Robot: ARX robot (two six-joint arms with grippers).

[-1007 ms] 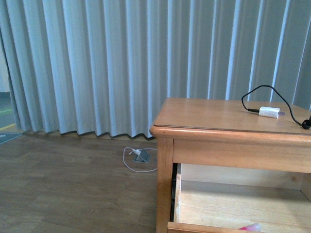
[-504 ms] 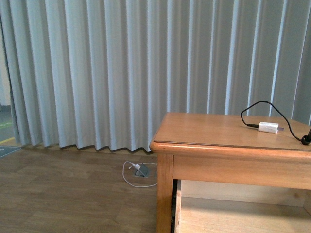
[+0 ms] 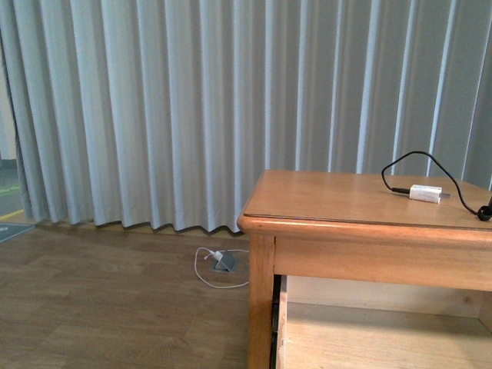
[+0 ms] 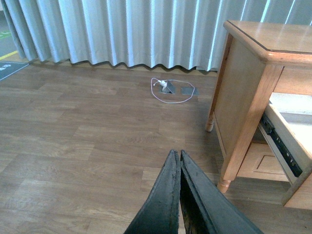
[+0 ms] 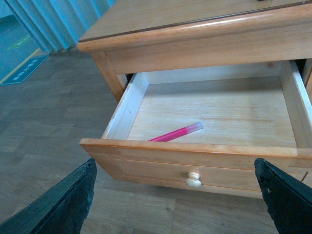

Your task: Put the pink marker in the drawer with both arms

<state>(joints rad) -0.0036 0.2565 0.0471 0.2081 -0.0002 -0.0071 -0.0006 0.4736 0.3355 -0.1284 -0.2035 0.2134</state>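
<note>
The pink marker (image 5: 176, 132) lies slantwise on the pale bottom of the open drawer (image 5: 234, 112), near its front wall. I judge it light, stiff and smooth, apt to roll, so it is best pinched across mid-barrel. My right pincer (image 5: 174, 165) gapes wide and empty outside the drawer front, with the marker just beyond. My left pincer (image 4: 178, 157) is pressed together, empty, over the floor (image 4: 73, 146), well apart.

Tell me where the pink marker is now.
In the right wrist view, the pink marker lies flat on the floor of the open drawer, just behind its front wall, near the knob. The front view misses it.
</note>
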